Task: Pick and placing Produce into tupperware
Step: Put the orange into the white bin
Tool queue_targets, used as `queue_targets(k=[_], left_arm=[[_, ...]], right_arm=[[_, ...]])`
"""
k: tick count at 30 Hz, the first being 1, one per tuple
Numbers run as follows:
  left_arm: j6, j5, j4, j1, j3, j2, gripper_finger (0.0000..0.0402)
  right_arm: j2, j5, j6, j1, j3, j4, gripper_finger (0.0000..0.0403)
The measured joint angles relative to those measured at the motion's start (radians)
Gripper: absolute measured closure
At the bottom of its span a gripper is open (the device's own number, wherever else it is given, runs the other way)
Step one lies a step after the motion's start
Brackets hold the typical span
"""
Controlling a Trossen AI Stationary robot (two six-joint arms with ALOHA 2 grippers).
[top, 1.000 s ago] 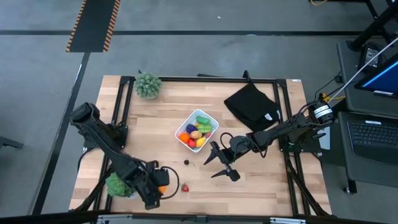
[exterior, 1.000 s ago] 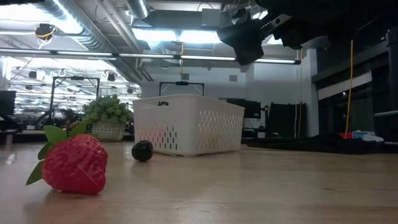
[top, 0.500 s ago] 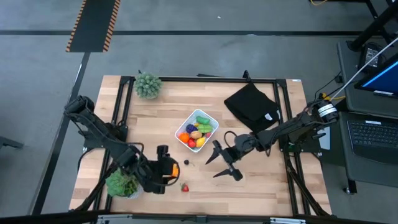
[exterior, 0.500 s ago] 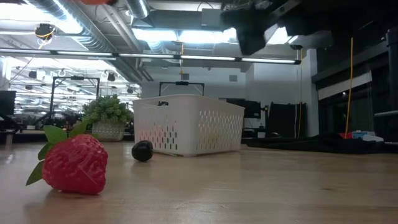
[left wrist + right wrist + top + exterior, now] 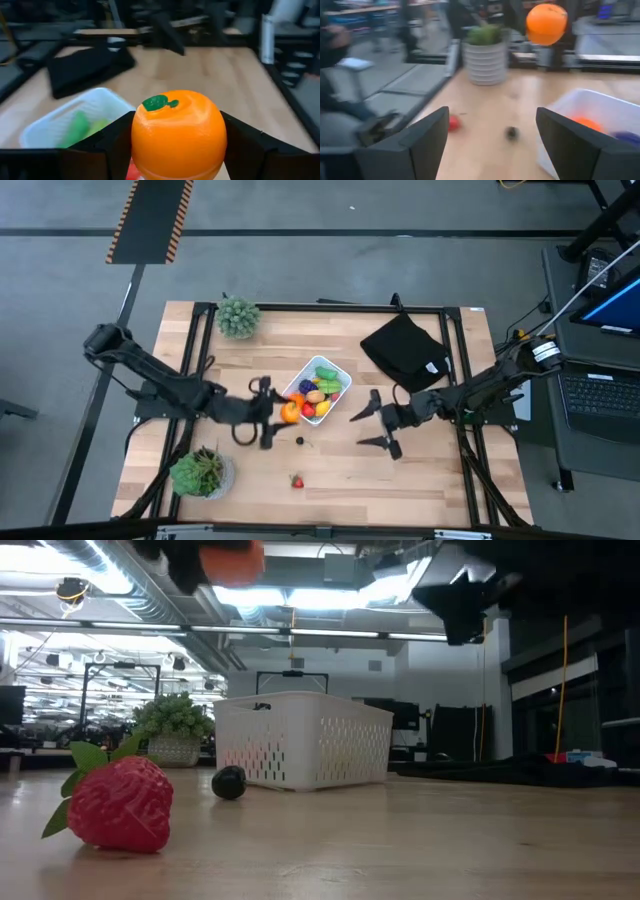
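My left gripper (image 5: 284,413) is shut on a toy orange (image 5: 177,134) with a green leaf patch, just off the near-left corner of the white tupperware (image 5: 317,388), which holds several coloured pieces of produce. In the low view the orange (image 5: 232,560) hangs high above the table. A red strawberry (image 5: 297,480) and a small dark round fruit (image 5: 299,441) lie on the wood, nearer than the container. My right gripper (image 5: 369,428) hovers open to the right of the container, touching nothing. My left gripper pinches the toy orange between its two fingers, one finger (image 5: 117,145) on each side of its widest part (image 5: 142,142). The fingers come roughly level from the table's left. The orange is lifted clear of the table with its leaf patch on top.
Two potted plants stand on the table, one at the far left (image 5: 238,317) and one at the near left (image 5: 203,472). A black cloth (image 5: 405,350) lies at the far right. Bare wood stretches along the near edge, right of the strawberry.
My left gripper has carried the orange from the table's near-left area, beside the potted plant, up and toward the far right, ending next to the tupperware. My right gripper has drawn back a little toward the table's right edge, staying open.
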Motion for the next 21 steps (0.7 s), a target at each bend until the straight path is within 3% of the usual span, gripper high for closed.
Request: queue_targets(k=[4,6,11,21], left_arm=[[0.038,0.02,0.158,0.113,-0.089,-0.015,0.0163],[0.055,0.104,0.209,0.183,-0.111,-0.014,0.0163],[0.064,0.306,0.249,0.363,-0.114,0.009,0.0163],[0.07,0.532,0.438,0.605,-0.115,0.168,0.0163]], right_arm=[[0.0,0.157,-0.001,0.004,-0.022,0.016,0.0103],[0.0,0.202,-0.005,-0.007,-0.022,0.015,0.0103],[0.0,0.222,0.002,-0.07,-0.022,0.014,0.0103],[0.0,0.268,0.054,-0.193,-0.022,0.021,0.0103]])
